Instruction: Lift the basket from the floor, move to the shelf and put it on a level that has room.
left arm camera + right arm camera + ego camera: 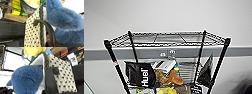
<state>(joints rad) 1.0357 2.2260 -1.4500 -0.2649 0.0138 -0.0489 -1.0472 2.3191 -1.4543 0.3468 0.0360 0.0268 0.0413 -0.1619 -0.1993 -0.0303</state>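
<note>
Keep the basket [32, 31] level, raise it above the shelf's [166, 50] top tier [169, 38]; each claw's state I cannot tell.

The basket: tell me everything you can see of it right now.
The cream woven basket has dark flecks, a dark braided rim and a pale fabric lining. A fluffy blue plush toy sits inside against the lining. Cluttered tiers of the black wire shelf lie close behind.
</note>
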